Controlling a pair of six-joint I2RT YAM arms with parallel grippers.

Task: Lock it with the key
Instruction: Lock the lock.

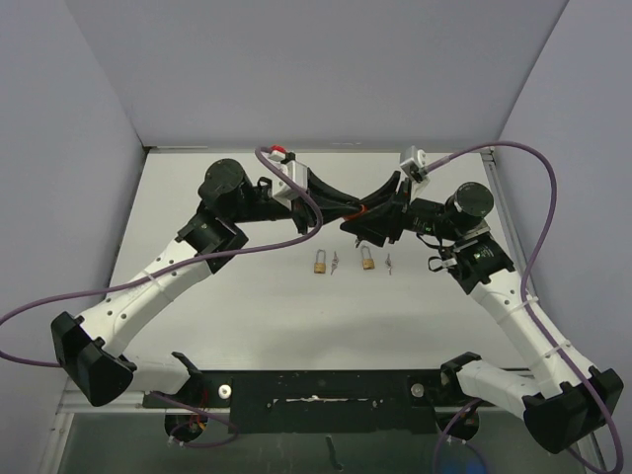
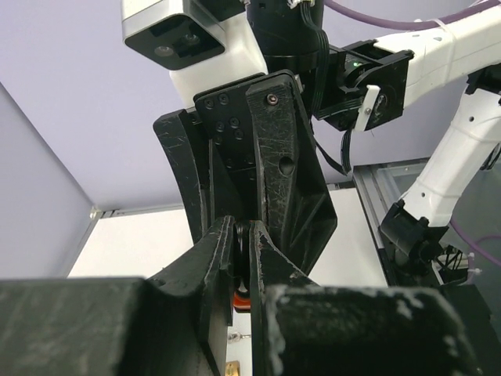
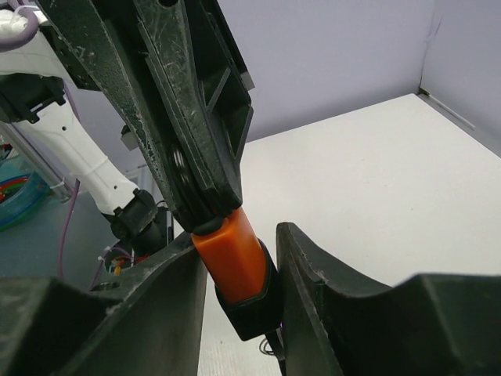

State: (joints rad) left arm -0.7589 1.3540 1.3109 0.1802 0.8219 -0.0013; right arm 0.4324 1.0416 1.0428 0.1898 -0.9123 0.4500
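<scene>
The orange lock (image 3: 232, 254), a smooth block in a black sleeve, hangs above the two brass padlocks (image 1: 321, 263). The scuffed black left gripper (image 3: 205, 205) clenches its round metal top. The right gripper (image 3: 235, 239) is closed around the sleeve.

Robot lab — enclosed cell (plain lilac walls (image 1: 326, 69)), white table (image 1: 247, 316).

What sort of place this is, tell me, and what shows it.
Probably a robotics lab test cell: a white table boxed in by plain panels, a left arm and right arm bolted at its near edge, two brass padlocks laid out.
</scene>
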